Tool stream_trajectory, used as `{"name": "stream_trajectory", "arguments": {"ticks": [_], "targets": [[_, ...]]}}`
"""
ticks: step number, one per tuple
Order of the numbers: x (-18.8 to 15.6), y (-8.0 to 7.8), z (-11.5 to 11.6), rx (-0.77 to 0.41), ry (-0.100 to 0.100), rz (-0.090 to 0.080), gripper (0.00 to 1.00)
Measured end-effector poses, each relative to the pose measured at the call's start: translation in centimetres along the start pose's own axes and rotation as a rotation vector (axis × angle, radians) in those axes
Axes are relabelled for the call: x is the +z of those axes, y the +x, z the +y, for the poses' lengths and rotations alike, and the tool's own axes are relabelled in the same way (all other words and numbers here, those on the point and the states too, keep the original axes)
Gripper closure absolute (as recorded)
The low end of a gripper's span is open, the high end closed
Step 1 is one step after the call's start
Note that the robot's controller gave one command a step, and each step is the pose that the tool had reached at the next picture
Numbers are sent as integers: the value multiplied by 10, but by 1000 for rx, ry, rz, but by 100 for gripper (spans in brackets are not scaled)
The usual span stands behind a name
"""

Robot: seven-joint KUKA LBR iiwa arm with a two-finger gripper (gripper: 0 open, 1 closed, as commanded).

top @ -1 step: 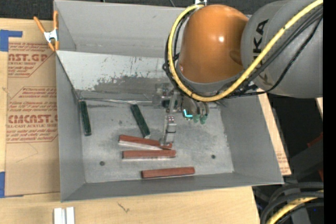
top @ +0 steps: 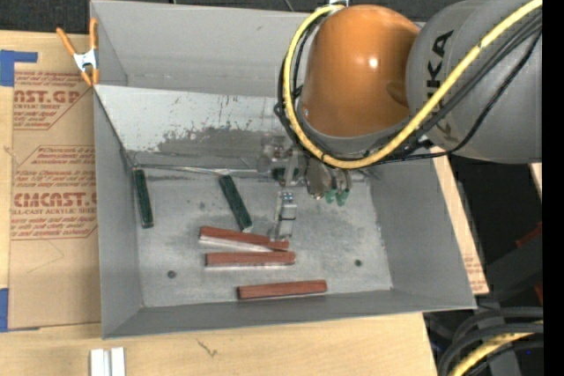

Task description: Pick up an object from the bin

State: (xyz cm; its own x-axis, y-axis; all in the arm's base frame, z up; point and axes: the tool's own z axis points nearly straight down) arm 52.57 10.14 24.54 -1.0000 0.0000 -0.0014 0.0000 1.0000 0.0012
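Hovering at the right end of the uppermost reddish-brown bar (top: 238,237), the gripper (top: 283,231) sits low over the bin floor near its middle. That bar lies slightly slanted, close against a second reddish-brown bar (top: 249,259) just below it, and a third bar (top: 281,289) lies apart, nearer the front wall. Whether the tip touches the bar cannot be determined, and whether the claw is open or closed cannot be told from this angle; nothing is seen held. Assessment: the approach-and-descend step is in hand, with grasp and lift not yet done. The next move calls for taking one bar across its narrow width without catching its neighbour, then closing and lifting straight up. A dark green stick (top: 234,202) lies just left of the gripper; another green stick (top: 142,198) lies well apart by the left wall. The arm enters from the right, wrist pointing steeply down, its orange cover (top: 361,70) above the back half of the bin (top: 176,57)
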Motion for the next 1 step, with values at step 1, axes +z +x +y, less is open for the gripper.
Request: {"name": "stream_trajectory", "arguments": {"ticks": [1], "targets": [[66, 14, 6, -2, -1, -4, 0]]}}
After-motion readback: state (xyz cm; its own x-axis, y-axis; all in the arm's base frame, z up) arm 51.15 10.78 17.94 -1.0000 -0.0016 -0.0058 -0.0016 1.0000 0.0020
